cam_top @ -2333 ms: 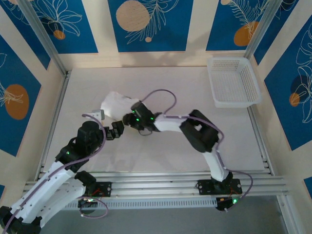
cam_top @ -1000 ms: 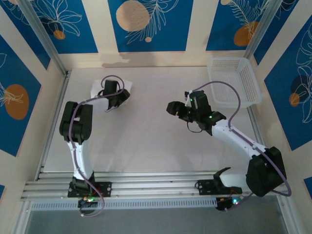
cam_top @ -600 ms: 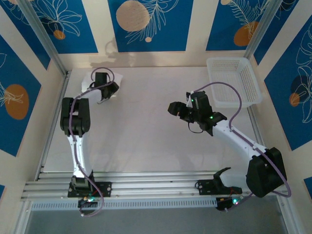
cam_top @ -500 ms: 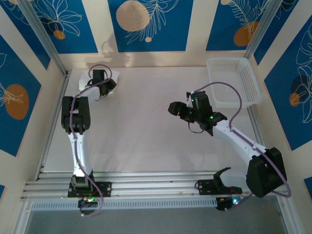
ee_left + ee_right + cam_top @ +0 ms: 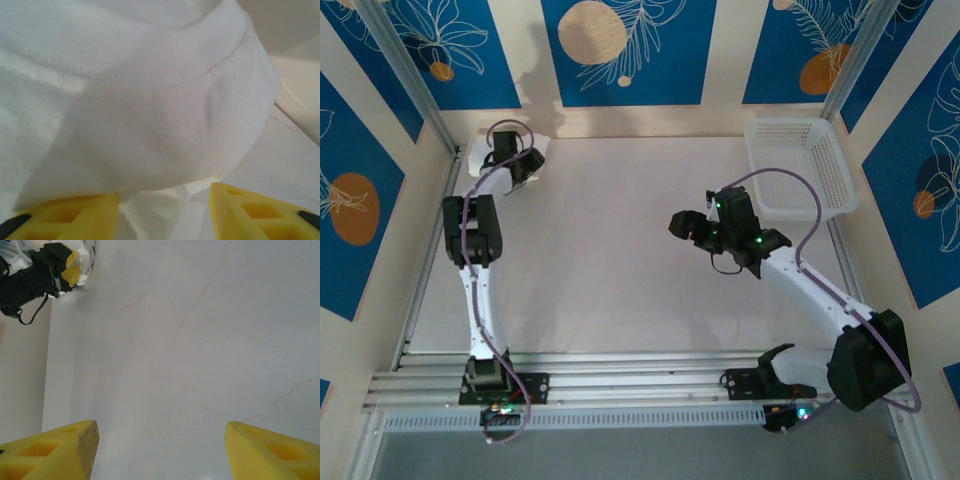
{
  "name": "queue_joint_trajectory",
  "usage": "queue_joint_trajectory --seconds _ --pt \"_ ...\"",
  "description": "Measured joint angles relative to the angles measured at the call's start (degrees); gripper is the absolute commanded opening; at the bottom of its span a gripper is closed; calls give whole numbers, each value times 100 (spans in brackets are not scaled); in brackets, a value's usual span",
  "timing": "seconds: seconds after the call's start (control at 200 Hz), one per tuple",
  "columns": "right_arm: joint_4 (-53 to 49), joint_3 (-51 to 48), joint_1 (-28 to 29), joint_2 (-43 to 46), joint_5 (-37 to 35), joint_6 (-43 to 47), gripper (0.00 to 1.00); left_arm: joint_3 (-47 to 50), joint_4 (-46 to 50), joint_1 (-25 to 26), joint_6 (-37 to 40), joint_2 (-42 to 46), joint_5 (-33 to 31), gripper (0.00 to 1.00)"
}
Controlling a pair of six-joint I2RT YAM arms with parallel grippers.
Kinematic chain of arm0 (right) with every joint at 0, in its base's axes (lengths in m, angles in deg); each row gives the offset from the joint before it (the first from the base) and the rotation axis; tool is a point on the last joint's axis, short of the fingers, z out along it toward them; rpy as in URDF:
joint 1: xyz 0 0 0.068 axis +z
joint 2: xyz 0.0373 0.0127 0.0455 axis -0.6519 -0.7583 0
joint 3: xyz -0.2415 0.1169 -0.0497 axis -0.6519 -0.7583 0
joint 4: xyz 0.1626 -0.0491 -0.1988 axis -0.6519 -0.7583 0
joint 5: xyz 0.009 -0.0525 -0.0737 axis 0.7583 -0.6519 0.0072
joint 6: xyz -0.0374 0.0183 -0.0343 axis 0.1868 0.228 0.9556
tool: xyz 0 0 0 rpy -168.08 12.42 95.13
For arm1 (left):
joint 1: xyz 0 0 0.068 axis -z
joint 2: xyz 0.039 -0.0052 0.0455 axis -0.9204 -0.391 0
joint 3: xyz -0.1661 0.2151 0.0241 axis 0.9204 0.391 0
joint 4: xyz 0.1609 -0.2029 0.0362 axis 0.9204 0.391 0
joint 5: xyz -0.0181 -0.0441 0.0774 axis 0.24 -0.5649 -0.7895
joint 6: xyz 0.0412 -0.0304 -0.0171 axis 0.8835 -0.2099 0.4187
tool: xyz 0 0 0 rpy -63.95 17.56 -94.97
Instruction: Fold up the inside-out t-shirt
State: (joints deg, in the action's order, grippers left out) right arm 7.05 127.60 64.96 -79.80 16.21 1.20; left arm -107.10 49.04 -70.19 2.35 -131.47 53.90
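**Shirt carried into the far-left corner**

Since the earliest view, both arms had left the middle of the worktop (image 5: 620,285). The left arm was stretched into the far-left corner with the t-shirt (image 5: 477,160), and the right had swung out toward the white lattice basket (image 5: 805,211).

- Shirt was bunched compactly against the corner, by the wall.
- Left claw (image 5: 164,200): yellow fingers stood part-way apart with cloth draped over them and in the gap. Could not tell whether they pinched it.
- Right claw (image 5: 160,432): fingers wide apart, nothing between them, hanging over bare worktop.

Judged step: setting the bundle aside, with folding seemingly near done. The next move would call for a clean release so the layers stay stacked, then a withdrawal clear of the wall.

Worktop was pale, marble-veined and matte. It was enclosed by cream walls with blue leaf-print panels (image 5: 625,50) and aluminium rails.
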Motion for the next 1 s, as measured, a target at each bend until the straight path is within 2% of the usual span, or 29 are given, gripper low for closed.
queue_joint_trajectory --seconds 0.135,0.27,0.29,0.37,0.505,0.605,0.68,0.86,0.915,0.96,1.0 --pt "-70 -232 -350 693 -304 411 76 1757 -531 -15 -26 1189 162 76" --pt "0 -846 -1045 1241 -634 798 83 3521 -1012 129 9 3008 289 85" --pt "39 -960 -1172 1287 -691 835 88 3705 -1051 181 74 3307 306 86" --pt "210 -1394 -1593 1399 -879 1067 93 4247 -1182 452 295 4280 221 88" --pt "599 -1884 -2135 1316 -1235 1416 96 5075 -1248 1071 782 5694 -151 90" --pt "1388 -2168 -2277 968 -1589 1867 96 5998 -1362 1377 1102 6620 -483 99" --pt "2354 -2487 -2354 487 -1676 2293 96 6754 -1526 1425 1421 7114 -710 99" --pt "3888 -2490 -2599 -1215 -1329 2986 96 7928 -1720 1427 2087 7495 -1366 99" --pt "4245 -2417 -2601 -1526 -1169 3132 95 8133 -1768 1432 2240 7591 -1633 99" --pt "4599 -2435 -2520 -1674 -1073 3307 100 8264 -1821 1432 2367 7689 -1869 99" --pt "5139 -2586 -2446 -1731 -966 3410 99 8349 -1860 1423 2463 7781 -2059 99"
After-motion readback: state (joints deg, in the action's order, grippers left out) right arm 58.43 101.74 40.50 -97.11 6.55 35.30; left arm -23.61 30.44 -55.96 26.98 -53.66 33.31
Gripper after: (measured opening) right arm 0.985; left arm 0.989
